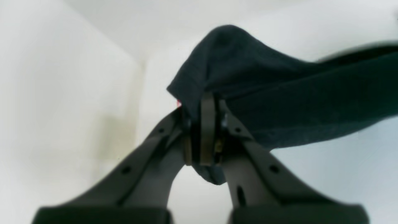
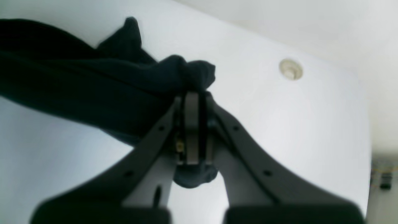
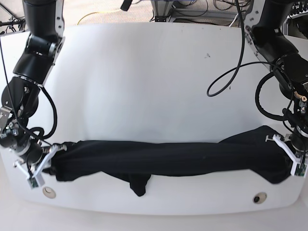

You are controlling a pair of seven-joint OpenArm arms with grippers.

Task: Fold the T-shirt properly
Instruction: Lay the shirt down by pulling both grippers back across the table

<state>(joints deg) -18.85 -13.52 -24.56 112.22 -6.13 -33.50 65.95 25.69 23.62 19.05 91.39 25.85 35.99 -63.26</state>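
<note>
The black T-shirt (image 3: pixel 163 161) is stretched into a long, bunched band across the front of the white table (image 3: pixel 154 86). A sleeve or flap of it droops toward the front edge near the middle. My left gripper (image 1: pixel 206 129) is shut on one end of the T-shirt (image 1: pixel 279 93); in the base view this gripper (image 3: pixel 284 154) is at the right end. My right gripper (image 2: pixel 192 127) is shut on the other end of the T-shirt (image 2: pixel 93 84), at the left end in the base view (image 3: pixel 45 161). A bit of cloth pokes out below each pair of pads.
Two round inset caps (image 3: pixel 48 192) (image 3: pixel 260 198) sit in the table near its front corners; one cap (image 2: pixel 290 70) also shows in the right wrist view. Black cables (image 3: pixel 236 72) hang from the arm at the right. Cluttered equipment stands beyond the table's far edge.
</note>
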